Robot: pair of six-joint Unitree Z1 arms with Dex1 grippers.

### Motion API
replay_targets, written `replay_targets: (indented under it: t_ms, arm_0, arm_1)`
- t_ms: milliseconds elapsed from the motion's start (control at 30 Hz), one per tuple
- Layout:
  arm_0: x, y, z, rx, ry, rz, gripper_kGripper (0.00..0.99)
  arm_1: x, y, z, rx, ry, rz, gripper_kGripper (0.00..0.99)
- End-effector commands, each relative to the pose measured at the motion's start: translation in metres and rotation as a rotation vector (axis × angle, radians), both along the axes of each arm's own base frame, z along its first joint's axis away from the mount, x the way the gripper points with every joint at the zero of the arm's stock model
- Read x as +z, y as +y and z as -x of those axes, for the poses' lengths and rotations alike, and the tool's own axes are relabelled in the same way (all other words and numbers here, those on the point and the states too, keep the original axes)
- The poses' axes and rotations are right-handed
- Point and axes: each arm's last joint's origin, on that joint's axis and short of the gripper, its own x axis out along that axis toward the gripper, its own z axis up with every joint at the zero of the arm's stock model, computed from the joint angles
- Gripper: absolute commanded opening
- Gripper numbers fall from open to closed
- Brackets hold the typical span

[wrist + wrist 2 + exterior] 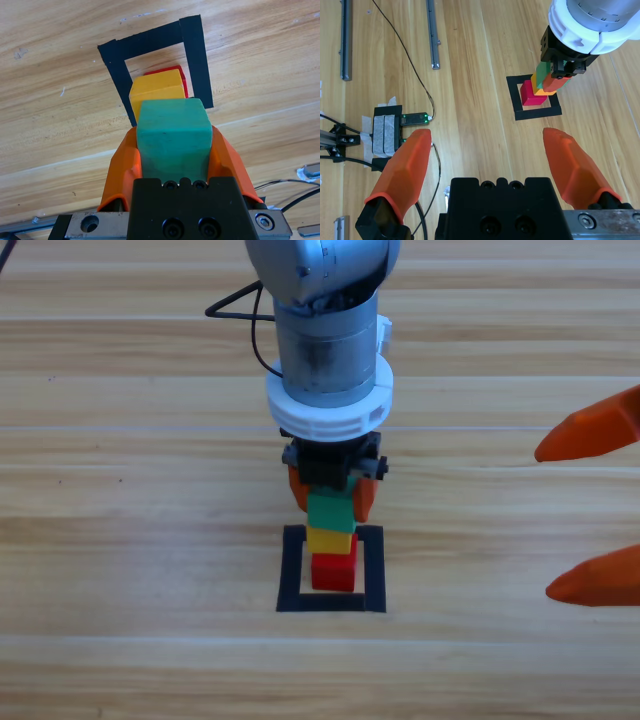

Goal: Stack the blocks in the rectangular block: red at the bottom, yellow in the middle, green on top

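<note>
red cube, yellow cube, teal-green cube

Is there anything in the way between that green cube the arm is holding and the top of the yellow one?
Nothing visible. The left gripper is shut on the green cube, holding it right above the yellow cube, which sits on the red cube inside the black tape square. The right gripper waits open at the table's right edge.

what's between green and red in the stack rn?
The yellow cube sits between the green cube and red cube, clearest in the high view. The left gripper grips green.
</note>
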Motion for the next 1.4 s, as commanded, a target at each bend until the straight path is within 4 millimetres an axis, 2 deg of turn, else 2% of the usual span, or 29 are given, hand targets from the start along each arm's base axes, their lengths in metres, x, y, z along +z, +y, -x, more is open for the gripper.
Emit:
replay_targets:
  t_ms: [33,200,233,267,300,367,400,567,1000,1167,1300,1400]
  arm_0:
    - [-0.031,-0.011,0.004,-0.007,0.039,-0.071,0.000]
    - [-0.027,-0.009,0.005,-0.007,0.028,-0.072,0.021]
    - [-0.023,-0.009,0.005,-0.007,0.023,-0.066,0.196]
    - [-0.021,-0.008,0.005,-0.007,0.020,-0.063,0.443]
    - [-0.018,-0.006,0.007,-0.004,0.020,-0.063,0.736]
    - [-0.016,-0.003,0.010,0.001,0.022,-0.067,0.933]
    - [-0.013,-0.002,0.010,0.001,0.015,-0.063,0.988]
    - [0.000,0.003,0.014,0.002,-0.001,-0.051,0.990]
    - [0.003,0.004,0.015,0.000,-0.004,-0.043,0.989]
    - [0.043,0.010,0.021,-0.026,-0.064,0.053,0.990]
    - [0.087,0.027,0.036,-0.052,-0.127,0.131,0.990]
    - [0.104,0.037,0.044,-0.061,-0.150,0.155,0.990]
  arm_1:
    - [-0.009,0.013,-0.001,0.047,0.042,0.034,0.989]
    - [-0.009,0.013,-0.001,0.047,0.044,0.034,0.989]
    - [-0.009,0.013,-0.001,0.047,0.044,0.034,0.989]
    - [-0.010,0.013,-0.001,0.047,0.045,0.035,0.989]
    - [-0.009,0.013,-0.001,0.047,0.044,0.034,0.989]
    - [-0.009,0.013,-0.001,0.049,0.044,0.033,0.989]
    - [-0.010,0.013,-0.001,0.048,0.046,0.034,0.989]
    - [-0.010,0.013,-0.002,0.046,0.046,0.034,0.989]
    - [-0.015,0.022,-0.004,0.061,0.060,0.053,0.988]
    - [-0.015,0.021,-0.005,0.045,0.048,0.065,0.988]
    - [-0.017,0.021,-0.006,0.032,0.042,0.082,0.988]
    - [-0.018,0.020,-0.006,0.026,0.039,0.088,0.988]
